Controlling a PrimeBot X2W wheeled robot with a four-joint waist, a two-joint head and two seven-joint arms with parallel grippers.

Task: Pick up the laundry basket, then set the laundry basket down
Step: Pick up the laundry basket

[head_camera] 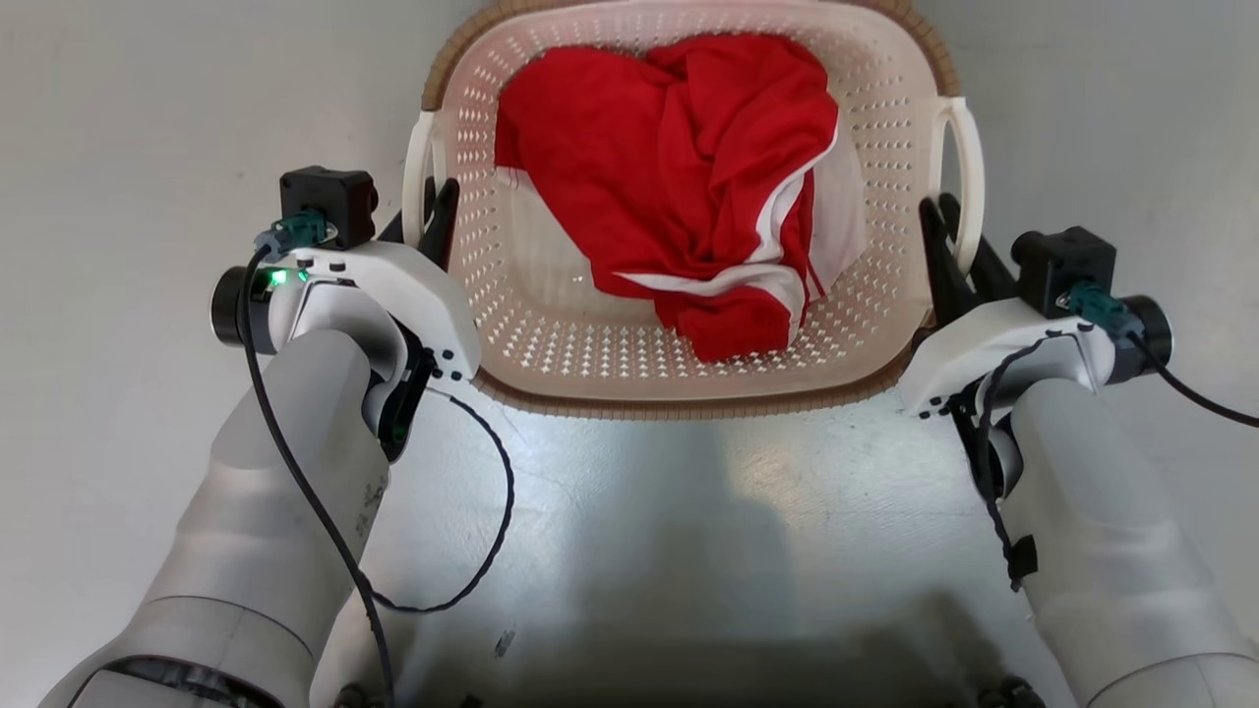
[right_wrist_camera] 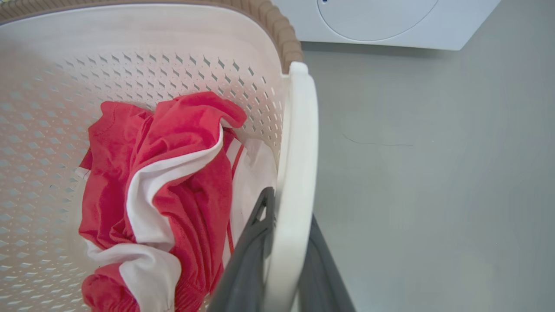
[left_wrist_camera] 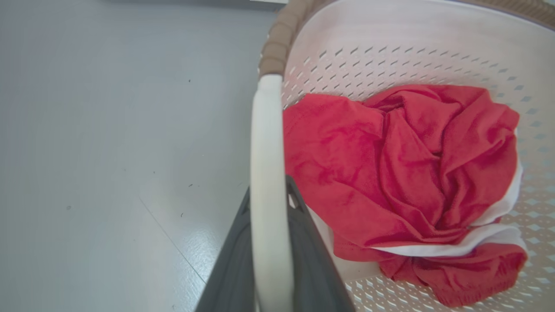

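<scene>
Grey floor (head_camera: 639, 511), laundry basket (head_camera: 551, 329), left claw (head_camera: 439, 194), right claw (head_camera: 939, 208) gripping handles (head_camera: 970, 167)

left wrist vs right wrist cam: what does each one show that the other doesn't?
Left wrist view: the left gripper closed on the left loop handle, seen from the basket's left side.
Right wrist view: the right gripper closed on the right loop handle, plus the white washing machine with its round door at the top.
Shared: the laundry basket with perforated cream wall and brown rim, the red and white garment crumpled inside, and grey floor beside the basket.
</scene>
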